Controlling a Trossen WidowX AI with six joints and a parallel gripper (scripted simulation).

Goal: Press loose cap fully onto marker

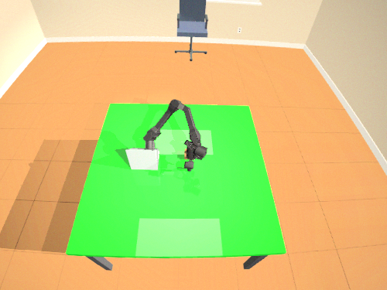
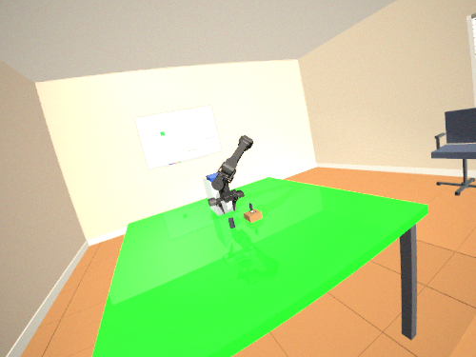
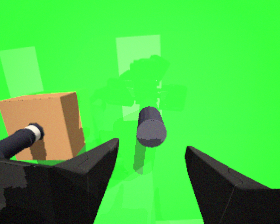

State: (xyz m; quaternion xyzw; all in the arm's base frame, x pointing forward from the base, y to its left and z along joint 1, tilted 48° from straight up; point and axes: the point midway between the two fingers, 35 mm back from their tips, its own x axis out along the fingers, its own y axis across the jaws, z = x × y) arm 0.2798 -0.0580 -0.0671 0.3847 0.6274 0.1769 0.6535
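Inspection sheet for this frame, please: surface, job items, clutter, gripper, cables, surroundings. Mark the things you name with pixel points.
Surface: green table (image 1: 201, 205) (image 2: 286, 243), pale patches on it.
Job items: marker (image 2: 251, 208) (image 3: 17, 142) upright in orange block (image 2: 253, 216) (image 3: 37, 117), uncapped; dark cap (image 2: 231, 223) (image 3: 151, 127) standing loose beside the block.
Clutter: nothing seen.
Gripper: open (image 3: 152, 145), above the cap, holding nothing.
Cables: nothing seen.
Surroundings: white box-like object (image 1: 144, 159) by the arm's base; office chair (image 1: 192, 25) (image 2: 459, 150); whiteboard (image 2: 181, 143) on the wall.
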